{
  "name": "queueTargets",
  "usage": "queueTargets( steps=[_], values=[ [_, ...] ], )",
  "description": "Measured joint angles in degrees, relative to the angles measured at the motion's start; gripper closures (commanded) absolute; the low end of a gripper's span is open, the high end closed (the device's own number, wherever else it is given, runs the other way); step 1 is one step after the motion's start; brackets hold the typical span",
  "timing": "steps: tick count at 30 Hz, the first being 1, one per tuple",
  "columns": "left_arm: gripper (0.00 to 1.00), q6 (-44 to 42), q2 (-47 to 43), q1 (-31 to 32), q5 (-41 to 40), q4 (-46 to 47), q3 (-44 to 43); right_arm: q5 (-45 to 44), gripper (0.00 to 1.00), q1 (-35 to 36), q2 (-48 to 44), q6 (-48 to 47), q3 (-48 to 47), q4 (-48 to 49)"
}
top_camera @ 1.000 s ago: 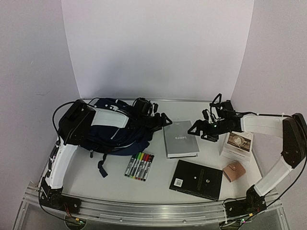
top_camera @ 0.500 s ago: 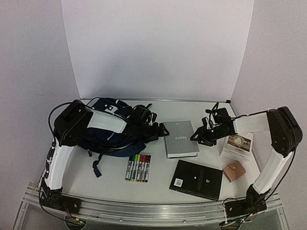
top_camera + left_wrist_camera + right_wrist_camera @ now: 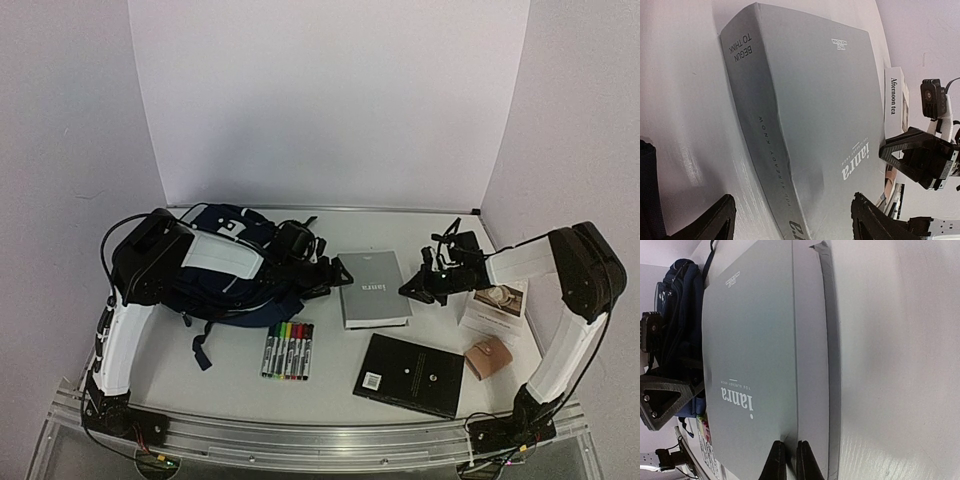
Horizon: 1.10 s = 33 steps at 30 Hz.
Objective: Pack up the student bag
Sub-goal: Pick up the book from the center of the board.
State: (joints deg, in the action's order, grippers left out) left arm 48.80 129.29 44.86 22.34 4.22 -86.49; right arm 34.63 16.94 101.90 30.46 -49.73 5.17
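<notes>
— Your right tool (image 3: pixel 408 288) is pinched shut, tips together at the right edge of the book (image 3: pixel 372 288), on its near half. In its own wrist view the fingertips (image 3: pixel 776 462) sit over the grey cover. I cannot tell whether they have caught the cover between them.

— And my left?

— Your left tool (image 3: pixel 342 273) stands wide and holds nothing. It reaches across the bag (image 3: pixel 225 275) and hangs at the book's left edge. In its wrist view one finger (image 3: pixel 715 222) is on the desk side of the spine and the other is over the cover. I cannot tell whether either touches.

— Where is the bag?

— Your bag lies slumped at the left rear of the desk (image 3: pixel 230 390), under your left arm. Its right side is just beside the book.

— What else is on the desk?

— Markers (image 3: pixel 288 349) lie in a row in front of the bag, toward the near edge. A black notebook (image 3: pixel 410 374) lies near the front edge, in front of the book. A booklet (image 3: pixel 495 305) marked "Afternoon tea" lies by the right edge, just right of your right tool. A brown wallet (image 3: pixel 488 358) sits just in front of the booklet, beside the notebook's right end.
</notes>
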Motion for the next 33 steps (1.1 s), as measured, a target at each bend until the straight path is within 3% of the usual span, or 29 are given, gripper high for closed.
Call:
queueTargets(
  steps=[7, 13, 20, 33],
  values=[
    [0.18, 0.99, -2.01, 0.09, 0.02, 1.72, 3.55, 1.48, 1.00, 0.01, -4.25, 4.90, 3.73, 1.82],
    [0.16, 2.76, -8.94, 0.03, -0.18, 2.67, 9.80, 1.38, 1.00, 0.01, -13.35, 9.86, 4.54, 2.86],
    [0.12, 5.31, -15.31, -0.27, 2.15, 9.63, 14.28, 1.77, 1.00, 0.01, -20.68, 13.79, 4.54, 3.41],
    [0.09, 8.42, -16.24, -0.13, 6.04, 16.98, 15.02, 2.43, 1.00, 0.01, -30.04, 19.58, 5.07, 3.18]
  ],
)
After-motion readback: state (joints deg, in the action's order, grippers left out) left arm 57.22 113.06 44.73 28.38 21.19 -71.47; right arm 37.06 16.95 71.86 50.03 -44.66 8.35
